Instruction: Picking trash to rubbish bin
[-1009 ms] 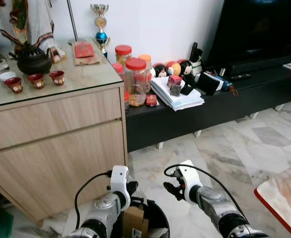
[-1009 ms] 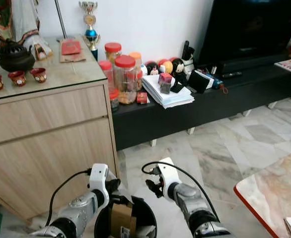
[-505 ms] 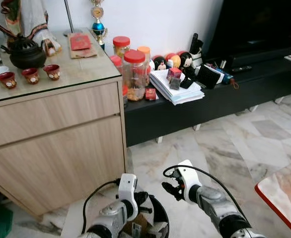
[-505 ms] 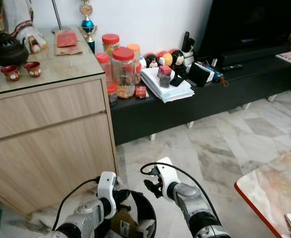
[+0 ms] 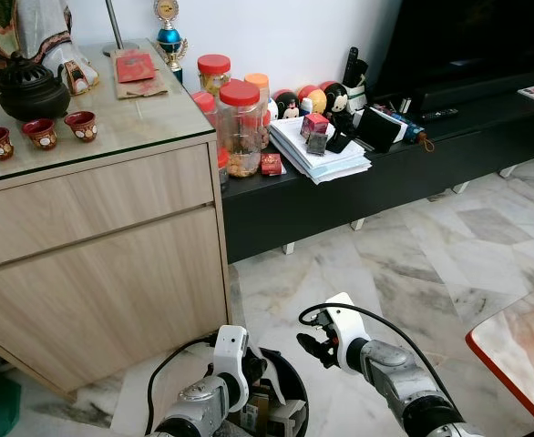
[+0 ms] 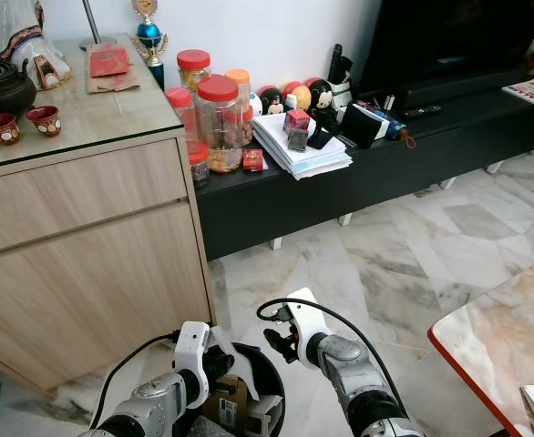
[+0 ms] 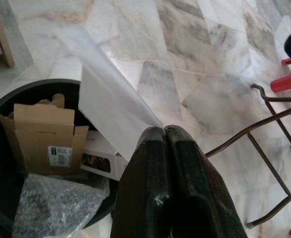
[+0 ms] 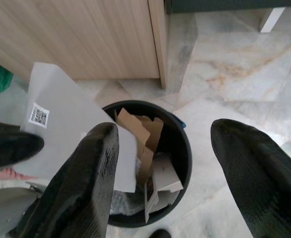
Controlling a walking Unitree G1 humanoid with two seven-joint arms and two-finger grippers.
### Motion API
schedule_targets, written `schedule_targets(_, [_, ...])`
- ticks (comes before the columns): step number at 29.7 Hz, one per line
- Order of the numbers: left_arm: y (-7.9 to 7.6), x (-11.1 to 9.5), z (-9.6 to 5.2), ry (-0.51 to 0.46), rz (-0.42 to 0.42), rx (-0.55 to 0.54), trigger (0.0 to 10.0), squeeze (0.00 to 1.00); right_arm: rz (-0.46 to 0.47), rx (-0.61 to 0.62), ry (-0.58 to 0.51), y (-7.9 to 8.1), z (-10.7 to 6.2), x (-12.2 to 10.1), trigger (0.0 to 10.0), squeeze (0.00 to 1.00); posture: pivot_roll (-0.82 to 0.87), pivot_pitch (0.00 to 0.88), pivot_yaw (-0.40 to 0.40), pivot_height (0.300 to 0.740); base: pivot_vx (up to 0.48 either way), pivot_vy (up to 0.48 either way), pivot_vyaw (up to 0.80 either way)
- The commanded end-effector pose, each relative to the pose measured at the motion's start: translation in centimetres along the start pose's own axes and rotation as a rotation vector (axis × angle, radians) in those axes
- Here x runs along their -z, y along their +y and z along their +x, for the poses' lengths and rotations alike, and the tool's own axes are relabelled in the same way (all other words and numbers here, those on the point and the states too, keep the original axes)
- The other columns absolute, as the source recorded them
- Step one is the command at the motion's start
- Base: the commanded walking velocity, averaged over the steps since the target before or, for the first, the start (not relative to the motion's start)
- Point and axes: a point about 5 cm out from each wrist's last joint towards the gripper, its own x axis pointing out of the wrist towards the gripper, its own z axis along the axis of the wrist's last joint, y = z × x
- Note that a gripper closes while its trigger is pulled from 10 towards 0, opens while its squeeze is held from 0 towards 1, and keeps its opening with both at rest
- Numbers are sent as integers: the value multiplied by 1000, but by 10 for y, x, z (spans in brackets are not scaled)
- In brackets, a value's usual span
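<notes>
The left end effector [image 7: 164, 134] pinches a white paper sheet [image 7: 110, 101] over the black rubbish bin [image 8: 178, 148], which holds cardboard [image 7: 43, 134]. The right end effector [image 8: 163, 163] hovers spread wide above it.

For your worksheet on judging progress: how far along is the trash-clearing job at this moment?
Done: the black bin already holds a flattened cardboard box and bubble wrap. In hand: the left hand, shut on a white sheet of paper, holds it at the bin's rim. The right hand hovers open above the bin. Left: letting the sheet drop in.
</notes>
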Motion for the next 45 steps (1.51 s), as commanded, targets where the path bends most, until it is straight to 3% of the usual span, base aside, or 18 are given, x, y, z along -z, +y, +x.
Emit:
schedule_targets(1, [3, 9, -2, 39, -1, -16, 10000, 0, 0, -4, 2, 1, 0, 0, 10000, 0, -36, 136, -40, 740, 0, 0, 0])
schedule_targets(9, [4, 11, -3, 51, 2, -28, 10000, 20, 1, -3, 2, 2, 0, 0, 10000, 0, -38, 137, -39, 740, 0, 0, 0])
schedule_targets(10, [4, 11, -3, 51, 3, -30, 10000, 263, 1, -3, 1, 2, 0, 0, 10000, 0, -38, 137, -39, 740, 0, 0, 0])
schedule_targets(11, [5, 11, -3, 51, 3, -31, 10000, 1000, 0, -2, 1, 1, -1, 0, 10000, 0, -37, 138, -40, 740, 0, 0, 0])
schedule_targets(34, [10, 13, -6, 49, 0, -59, 10000, 1000, 2, -4, 2, 3, 0, 1, 10000, 0, -33, 138, -42, 740, 0, 0, 0])
schedule_targets(35, [14, 13, -7, 47, 7, -86, 10000, 0, 2, -3, 2, 3, 0, 2, 10000, 0, -34, 138, -42, 740, 0, 0, 0])
schedule_targets(42, [32, 11, -16, 15, 32, -180, 10000, 0, 24, 63, -50, -3, -2, 2, 10000, 0, -33, 139, -44, 740, 0, 0, 0])
schedule_targets(45, [57, 15, -31, -13, 69, -339, 10000, 0, 86, 148, -108, -14, -7, 12, 10000, 0, -18, 128, -46, 740, 0, 0, 0])
